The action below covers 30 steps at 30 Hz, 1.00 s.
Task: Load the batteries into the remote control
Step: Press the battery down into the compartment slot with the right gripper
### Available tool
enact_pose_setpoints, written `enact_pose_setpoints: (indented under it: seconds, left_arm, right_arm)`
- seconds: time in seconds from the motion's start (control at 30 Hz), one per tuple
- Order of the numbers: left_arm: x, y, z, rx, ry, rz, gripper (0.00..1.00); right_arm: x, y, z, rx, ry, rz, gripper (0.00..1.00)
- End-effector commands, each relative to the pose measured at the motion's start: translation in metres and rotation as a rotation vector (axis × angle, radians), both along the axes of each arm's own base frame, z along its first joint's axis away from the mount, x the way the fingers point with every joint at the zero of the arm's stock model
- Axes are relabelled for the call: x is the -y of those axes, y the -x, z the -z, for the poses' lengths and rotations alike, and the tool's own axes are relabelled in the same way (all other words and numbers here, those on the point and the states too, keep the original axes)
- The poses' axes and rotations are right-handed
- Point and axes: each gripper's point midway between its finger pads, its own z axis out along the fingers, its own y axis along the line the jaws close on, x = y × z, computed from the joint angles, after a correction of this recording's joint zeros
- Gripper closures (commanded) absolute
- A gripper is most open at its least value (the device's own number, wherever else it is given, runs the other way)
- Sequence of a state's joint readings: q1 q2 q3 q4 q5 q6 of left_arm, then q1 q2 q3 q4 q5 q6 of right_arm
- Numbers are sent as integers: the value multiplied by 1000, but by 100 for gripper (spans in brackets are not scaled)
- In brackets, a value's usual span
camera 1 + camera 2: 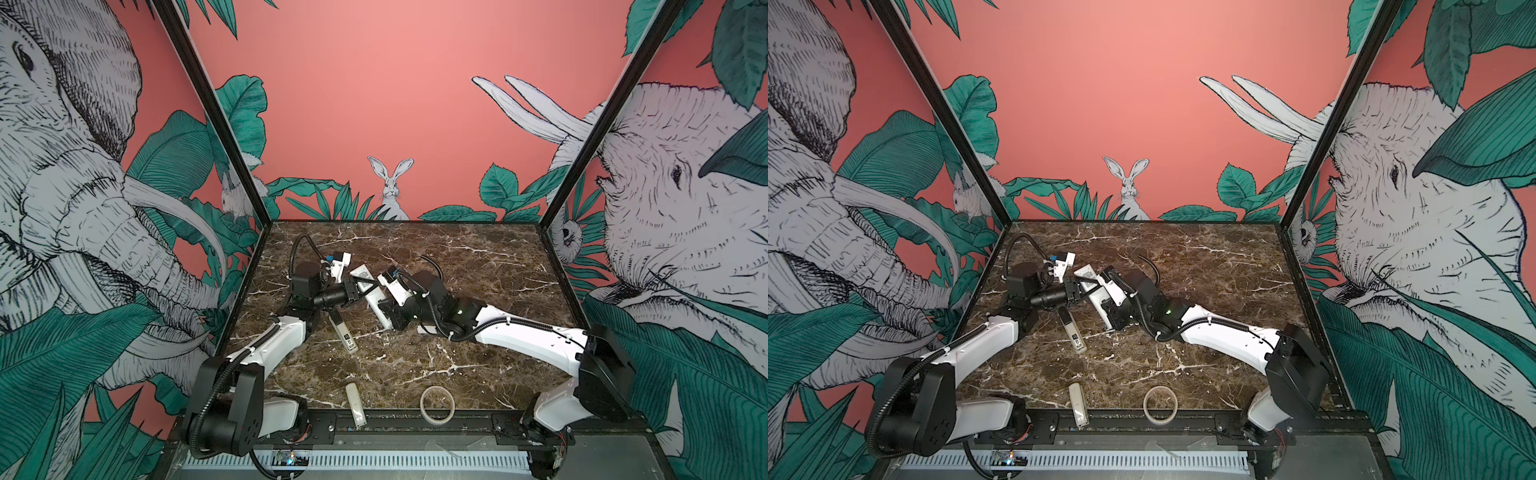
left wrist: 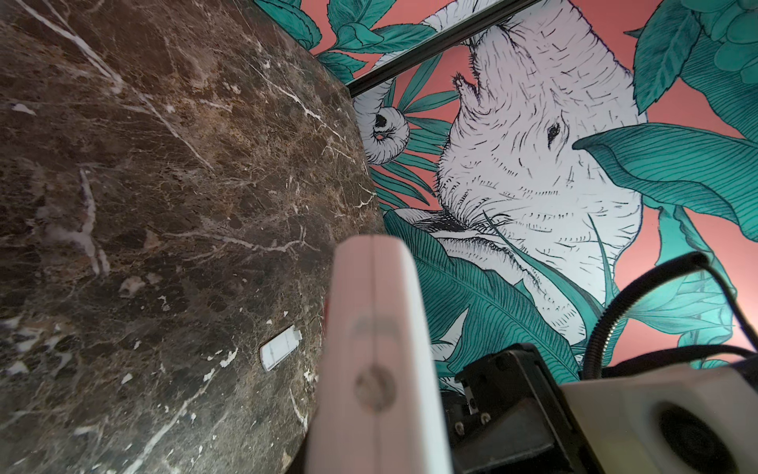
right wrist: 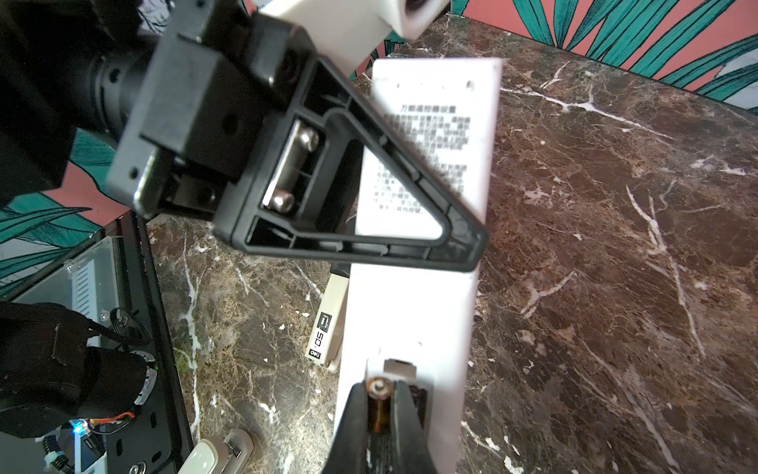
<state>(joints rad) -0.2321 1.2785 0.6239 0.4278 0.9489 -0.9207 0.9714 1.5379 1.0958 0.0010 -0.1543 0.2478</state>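
The white remote control [image 3: 426, 156] hangs above the marble table with its printed back label facing up. My left gripper [image 1: 360, 287] is shut on it across the middle; one black finger [image 3: 410, 246] crosses the label. It shows as a slanted white bar in both top views [image 1: 1096, 295] and edge-on in the left wrist view [image 2: 377, 349]. My right gripper [image 3: 379, 394] is shut on a gold-brown battery [image 3: 378, 406], whose metal tip sits at the open battery compartment [image 3: 400, 367] at the remote's near end. From above, the right gripper [image 1: 385, 318] hides the battery.
A grey-white stick with a black-and-white label [image 1: 343, 332] lies just below the left gripper. A small cream stapler [image 1: 356, 405] and a tape ring [image 1: 436, 405] lie near the front edge. A small white flat piece [image 2: 281, 349] rests on the marble table [image 1: 478, 282].
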Motion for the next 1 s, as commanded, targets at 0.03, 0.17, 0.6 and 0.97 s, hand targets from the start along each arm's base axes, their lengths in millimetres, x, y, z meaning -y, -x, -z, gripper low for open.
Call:
enact_pose_setpoints:
  seconds: [0.03, 0.17, 0.6, 0.97]
  left_arm:
    - [9, 16, -67, 157, 113, 104, 100]
    - [8, 16, -72, 163, 119, 102, 100]
    - [7, 16, -89, 180, 158, 100, 100]
    - [5, 16, -107, 207, 173, 100, 100]
  right_arm:
    - [14, 10, 58, -108, 120, 10, 100]
    - [16, 11, 66, -122, 124, 15, 100]
    - [28, 14, 90, -155, 145, 55, 96]
    - [43, 17, 110, -184, 205, 97, 97]
